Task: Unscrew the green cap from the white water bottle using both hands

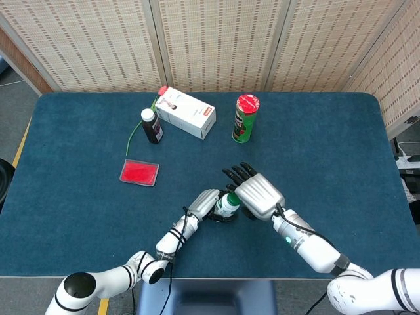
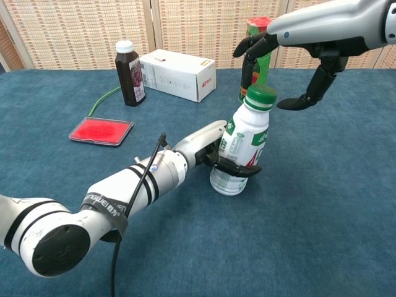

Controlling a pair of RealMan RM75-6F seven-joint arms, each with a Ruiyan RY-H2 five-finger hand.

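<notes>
Hands close in on the bottle

Left hand (image 2: 207, 147) clamps the white water bottle (image 2: 242, 146), its dark fingers half hidden behind the glossy label. Above the ribbed green cap (image 2: 260, 96), right hand (image 2: 301, 43) hovers, spread, holding nothing, wrist cut off.

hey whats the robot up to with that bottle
It's about to unscrew a bottle. The left hand grips the white water bottle around its lower body, holding it slightly tilted on the table. The right hand hovers open just above the green cap, fingers spread and not touching it. The cap is on.
</notes>
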